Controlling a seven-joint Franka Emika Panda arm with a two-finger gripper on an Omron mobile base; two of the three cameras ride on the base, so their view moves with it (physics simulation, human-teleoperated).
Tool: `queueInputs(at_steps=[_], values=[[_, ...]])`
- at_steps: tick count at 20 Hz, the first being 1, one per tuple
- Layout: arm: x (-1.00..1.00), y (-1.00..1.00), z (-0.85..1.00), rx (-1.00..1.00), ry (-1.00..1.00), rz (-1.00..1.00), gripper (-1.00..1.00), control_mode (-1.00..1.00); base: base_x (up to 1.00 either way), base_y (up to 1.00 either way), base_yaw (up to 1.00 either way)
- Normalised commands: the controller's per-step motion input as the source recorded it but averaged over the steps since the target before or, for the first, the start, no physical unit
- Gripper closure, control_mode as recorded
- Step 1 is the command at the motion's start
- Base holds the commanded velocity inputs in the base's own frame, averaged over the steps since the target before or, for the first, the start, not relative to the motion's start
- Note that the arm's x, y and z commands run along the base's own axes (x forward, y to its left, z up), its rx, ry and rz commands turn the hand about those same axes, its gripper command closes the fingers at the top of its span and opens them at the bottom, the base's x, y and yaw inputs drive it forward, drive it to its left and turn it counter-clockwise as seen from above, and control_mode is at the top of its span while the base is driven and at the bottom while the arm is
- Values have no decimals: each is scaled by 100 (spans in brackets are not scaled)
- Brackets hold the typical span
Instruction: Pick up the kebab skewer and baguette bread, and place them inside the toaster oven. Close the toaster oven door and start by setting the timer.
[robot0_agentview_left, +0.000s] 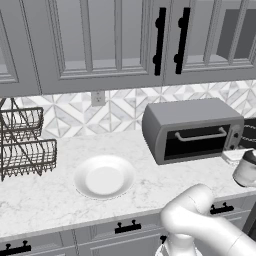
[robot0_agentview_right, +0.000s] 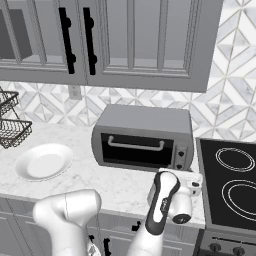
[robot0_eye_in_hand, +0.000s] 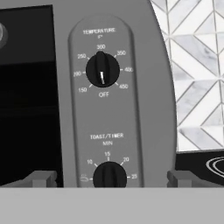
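White marble counter (robot0_agentview_left: 50, 195) is backed by patterned tile under grey cabinets. Just in front of the toaster oven (robot0_agentview_right: 142, 136), the gripper (robot0_eye_in_hand: 109, 178) is held with fingers spread wide — nothing between them. Its timer knob (robot0_eye_in_hand: 109, 175) is seen dead ahead, its door (robot0_agentview_right: 136, 147) shut, a white plate (robot0_agentview_right: 42, 161) to its left.

toaster oven (robot0_agentview_left: 192, 128) grey, toaster oven door (robot0_agentview_right: 134, 148) dark glass in a grey frame with a silver bar handle (robot0_agentview_right: 136, 145). control strip (robot0_eye_in_hand: 107, 105) grey with white lettering, both knobs black; temperature knob (robot0_eye_in_hand: 102, 70) has a white pointer mark. surface (robot0_agentview_left: 45, 195) white marble with faint grey veining. plate (robot0_agentview_left: 104, 177) white. backsplash (robot0_agentview_right: 222, 107) grey-and-white geometric tile. cabinets (robot0_agentview_left: 95, 40) grey, black handles. wire baskets (robot0_agentview_left: 22, 142) dark. stovetop (robot0_agentview_right: 232, 185) black with white rings.
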Motion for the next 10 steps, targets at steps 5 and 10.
queueInputs(at_steps=[5,10], values=[[4,0,0,0,0,0,-100,-100,0,0,0],[0,0,0,0,0,0,-100,-100,0,0,0]])
